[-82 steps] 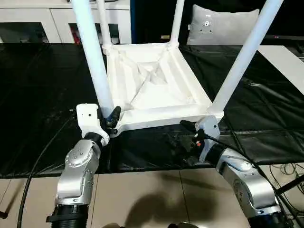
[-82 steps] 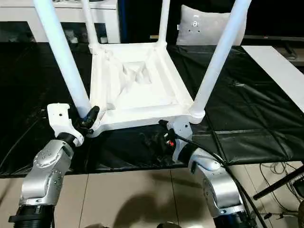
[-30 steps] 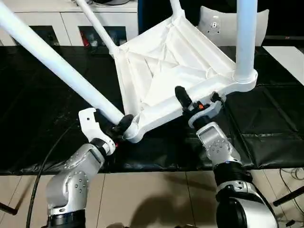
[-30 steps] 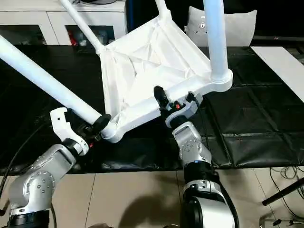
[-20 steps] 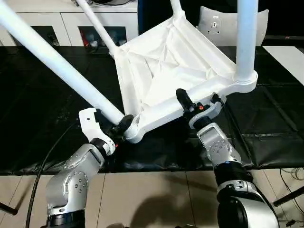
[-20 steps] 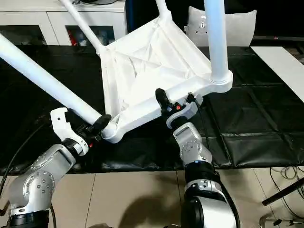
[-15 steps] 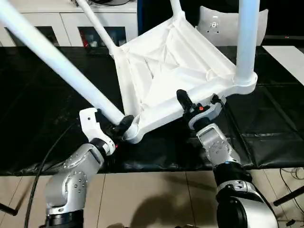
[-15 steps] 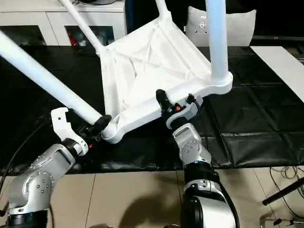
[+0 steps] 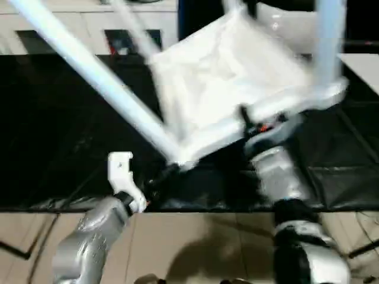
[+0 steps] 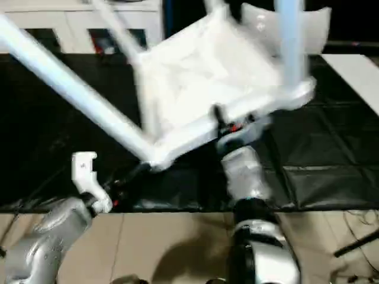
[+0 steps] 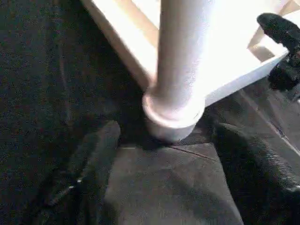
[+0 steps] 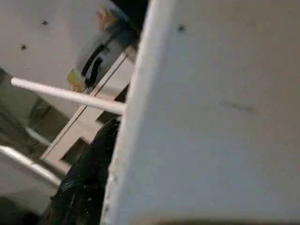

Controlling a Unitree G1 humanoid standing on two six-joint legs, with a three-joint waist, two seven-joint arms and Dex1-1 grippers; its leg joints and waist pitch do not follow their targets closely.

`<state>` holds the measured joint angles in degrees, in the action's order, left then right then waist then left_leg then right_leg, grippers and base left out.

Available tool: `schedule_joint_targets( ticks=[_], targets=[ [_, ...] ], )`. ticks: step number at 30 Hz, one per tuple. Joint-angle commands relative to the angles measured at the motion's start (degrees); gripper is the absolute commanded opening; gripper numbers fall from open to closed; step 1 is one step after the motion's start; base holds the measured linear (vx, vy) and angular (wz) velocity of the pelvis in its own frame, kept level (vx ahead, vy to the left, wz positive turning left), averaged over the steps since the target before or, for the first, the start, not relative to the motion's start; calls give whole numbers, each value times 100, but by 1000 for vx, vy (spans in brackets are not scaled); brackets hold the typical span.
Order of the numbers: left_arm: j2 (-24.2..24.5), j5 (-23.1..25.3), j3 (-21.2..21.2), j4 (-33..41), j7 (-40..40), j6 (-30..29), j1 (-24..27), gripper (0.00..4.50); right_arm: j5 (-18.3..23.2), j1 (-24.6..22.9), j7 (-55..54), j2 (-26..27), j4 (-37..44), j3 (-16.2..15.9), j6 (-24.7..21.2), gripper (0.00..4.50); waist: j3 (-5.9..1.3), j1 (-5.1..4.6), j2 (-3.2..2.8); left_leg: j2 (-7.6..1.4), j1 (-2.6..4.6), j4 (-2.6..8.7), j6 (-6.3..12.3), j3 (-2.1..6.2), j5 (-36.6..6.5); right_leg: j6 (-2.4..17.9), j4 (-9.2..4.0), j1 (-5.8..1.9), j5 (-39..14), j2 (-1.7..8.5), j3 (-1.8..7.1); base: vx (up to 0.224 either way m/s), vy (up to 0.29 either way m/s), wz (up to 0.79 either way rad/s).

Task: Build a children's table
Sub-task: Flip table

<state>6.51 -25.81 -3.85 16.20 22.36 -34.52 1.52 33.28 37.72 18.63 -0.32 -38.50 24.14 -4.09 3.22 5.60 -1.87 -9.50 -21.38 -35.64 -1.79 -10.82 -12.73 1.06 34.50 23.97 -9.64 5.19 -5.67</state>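
The children's table [image 9: 231,83] is upside down and tilted above the black mat, its legs pointing up. One long leg [image 9: 100,83] slants up to the left from the near-left corner socket [image 11: 173,115]. Another leg [image 9: 328,35] stands at the near-right corner. My left gripper [image 9: 151,177] is open just below and short of that socket, its fingers [image 11: 101,145] spread wide and touching nothing. My right gripper [image 9: 254,124] is shut on the rim of the table top's near edge, with one black finger [image 12: 89,173] lying along the white rim.
A black mat [image 9: 53,118] covers the worktable under the children's table, and bare tiles [image 9: 195,236] lie in front of it. A white cabinet [image 9: 89,29] stands at the back left, a grey cushion [image 9: 284,23] at the back right, and a white board [image 9: 361,65] at the far right.
My left gripper has opened and come off the near-left corner socket. The table, held by my right gripper, has swung up and to the right. The head camera has shifted too.
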Motion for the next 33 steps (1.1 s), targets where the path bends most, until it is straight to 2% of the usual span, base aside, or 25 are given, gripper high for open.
schedule_joint_targets(
  ticks=[1, 3, 5, 8, 11, 12, 13, 15, 16, 17, 18, 19, 20, 21, 22, 23, 24, 25, 26, 27, 28, 29, 30, 32, 33],
  targets=[
    [148, 176, 230, 242, 186, 282, 45, 379, -425, -52, -149, -390, 812, 68, 546, 217, -398, -49, 19, -371, 107, 440, 393, 109, -303, 1143, -342, -303, -1022, 324, 335, 0, 0, 0],
    [270, 278, 384, 390, 345, 510, 78, 395, -617, -154, -300, -527, 1032, -7, 527, 217, -407, -35, 25, -371, 130, 434, 358, 101, -273, 1057, -330, -288, -1024, 322, 344, 0, 0, 0],
    [392, 342, 501, 480, 537, 650, 60, 400, -839, -268, -430, -669, 1247, -122, 476, 217, -399, -24, 31, -360, 120, 449, 278, 98, -322, 956, -339, -297, -1096, 322, 346, 0, 0, 0],
    [698, 455, 724, 737, 743, 598, 23, 427, -1388, -545, -689, -962, 1834, -536, -33, 217, -388, -60, 60, -338, 101, 460, 203, 92, -399, 843, -334, -312, -1180, 318, 360, 0, 0, 0],
    [829, 531, 793, 880, 729, 554, -24, 446, -1590, -686, -766, -1099, 2267, -791, -378, 217, -378, -127, 69, -311, 64, 461, 185, 99, -419, 716, -351, -347, -1296, 309, 359, 0, 0, 0],
    [896, 508, 786, 961, 718, 508, -168, 446, -1709, -781, -828, -1201, 2576, -961, -661, 217, -364, -155, 60, -297, 43, 468, 150, 100, -541, 664, -386, -353, -1547, 316, 356, 0, 0, 0],
    [913, 504, 780, 975, 711, 487, -213, 449, -1743, -803, -842, -1227, 2650, -1004, -730, 217, -356, -174, 67, -292, 43, 473, 116, 102, -605, 611, -402, -354, -1693, 307, 354, 0, 0, 0],
    [1225, 720, 897, 992, 890, 579, -485, 450, -1822, -911, -1101, -1325, 3083, -1172, -1203, 217, -347, -255, 130, -281, 30, 484, 69, 118, -783, 488, -431, -354, -2047, 302, 354, 0, 0, 0],
    [1256, 745, 912, 993, 909, 585, -505, 450, -1819, -914, -1119, -1325, 3105, -1174, -1233, 217, -334, -265, 116, -271, 26, 495, 69, 129, -854, 418, -446, -353, -2214, 301, 353, 0, 0, 0],
    [1350, 803, 936, 1023, 935, 548, -604, 450, -1821, -939, -1196, -1349, 3225, -1220, -1389, 215, -332, -328, 115, -278, 31, 496, 39, 134, -991, 356, -469, -334, -2455, 311, 348, 0, 0, 0],
    [1397, 810, 923, 1067, 930, 494, -696, 450, -1860, -960, -1242, -1378, 3315, -1284, -1496, 211, -332, -344, 98, -281, 67, 496, -19, 139, -1113, 284, -498, -303, -2658, 302, 342, 0, 0, 0],
    [1423, 801, 902, 1109, 916, 447, -776, 450, -1905, -977, -1279, -1406, 3386, -1345, -1582, 211, -328, -367, 103, -276, 65, 495, -37, 141, -1156, 273, -499, -297, -2697, 291, 339, 0, 0, 0],
    [1431, 716, 827, 1224, 844, 333, -974, 450, -2053, -1004, -1372, -1476, 3528, -1506, -1778, 206, -330, -370, 142, -277, 65, 493, -57, 140, -1172, 237, -499, -294, -2757, 291, 341, 0, 0, 0],
    [1431, 716, 827, 1224, 844, 333, -974, 450, -2053, -1004, -1372, -1476, 3528, -1506, -1778, 205, -333, -362, 126, -277, 97, 487, -76, 135, -1188, 235, -510, -266, -2781, 285, 342, 0, 0, 0],
    [1440, 691, 801, 1274, 818, 295, -1063, 450, -2100, -1010, -1432, -1477, 3607, -1551, -1896, 205, -340, -372, 122, -280, 81, 486, -77, 141, -1156, 273, -496, -276, -2640, 289, 344, 0, 0, 0],
    [1516, 755, 816, 1328, 817, 308, -1247, 450, -2248, -984, -1471, -1492, 3720, -1686, -2070, 203, -335, -362, 138, -285, 84, 499, -89, 147, -1185, 268, -492, -267, -2642, 274, 335, 0, 0, 0],
    [1571, 879, 857, 1320, 781, 360, -1411, 450, -2347, -954, -1439, -1502, 3773, -1813, -2168, 202, -347, -360, 129, -286, 112, 490, -121, 144, -1201, 284, -482, -252, -2511, 269, 345, 0, 0, 0],
    [1571, 879, 857, 1320, 781, 360, -1411, 450, -2347, -954, -1439, -1502, 3773, -1813, -2168, 201, -342, -369, 155, -286, 94, 500, -126, 147, -1192, 292, -474, -263, -2426, 259, 347, 0, 0, 0],
    [1585, 914, 869, 1314, 771, 375, -1451, 450, -2367, -948, -1432, -1507, 3793, -1847, -2201, 199, -345, -368, 150, -279, 85, 502, -133, 148, -1180, 310, -458, -277, -2342, 263, 351, 0, 0, 0],
    [1744, 1425, 1025, 1240, 657, 615, -1771, 450, -2361, -877, -1350, -1480, 3846, -2019, -2386, 199, -324, -380, 177, -287, 96, 522, -154, 153, -1327, 291, -478, -274, -2386, 249, 347, 0, 0, 0],
    [1828, 1749, 1114, 1169, 570, 797, -1920, 450, -2362, -842, -1326, -1472, 3834, -2078, -2446, 197, -328, -373, 165, -287, 109, 521, -171, 167, -1387, 249, -477, -275, -2457, 250, 346, 0, 0, 0],
    [1850, 1841, 1138, 1147, 544, 851, -1960, 450, -2365, -833, -1321, -1471, 3827, -2092, -2460, 196, -351, -376, 159, -292, 124, 516, -219, 174, -1343, 263, -456, -281, -2338, 272, 358, 0, 0, 0],
    [1978, 2308, 1260, 1009, 398, 1143, -2146, 450, -2450, -792, -1336, -1507, 3750, -2173, -2525, 196, -344, -385, 162, -300, 105, 523, -249, 189, -1312, 278, -454, -297, -2183, 263, 356, 0, 0, 0],
    [2121, 2822, 1375, 842, 214, 1568, -2335, 450, -2515, -764, -1325, -1520, 3631, -2236, -2535, 196, -357, -389, 193, -299, 114, 512, -284, 177, -1284, 350, -416, -310, -2042, 285, 372, 0, 0, 0],
    [2199, 3213, 1438, 693, -10, 1983, -2484, 450, -2553, -758, -1312, -1493, 3542, -2281, -2574, 230, -348, -387, 180, -292, 87, 517, -271, 187, -1287, 370, -434, -320, -2050, 284, 370, 0, 0, 0]
  ],
)
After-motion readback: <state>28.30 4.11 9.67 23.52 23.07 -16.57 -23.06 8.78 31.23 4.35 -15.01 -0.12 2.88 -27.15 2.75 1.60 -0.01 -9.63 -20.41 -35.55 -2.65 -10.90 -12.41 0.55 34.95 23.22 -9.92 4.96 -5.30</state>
